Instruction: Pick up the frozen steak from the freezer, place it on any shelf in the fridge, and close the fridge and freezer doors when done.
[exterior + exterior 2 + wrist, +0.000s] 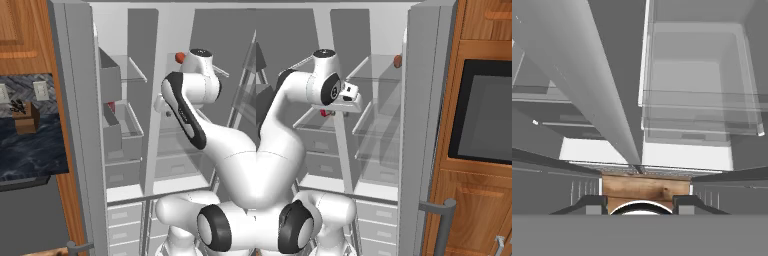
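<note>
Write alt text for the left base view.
White robot arm reaches into an open grey side-by-side fridge-freezer; a small dark-red slab shows in an opaque grey freezer bin, and a rounder orange-red lump sits on a clear glass fridge shelf.

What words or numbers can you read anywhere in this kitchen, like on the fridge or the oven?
None: no words, numbers or signs can be read here.
The fridge, the freezer and their doors are plain grey.
The dark oven window is blank.
The wall outlets bear no marks.
</note>
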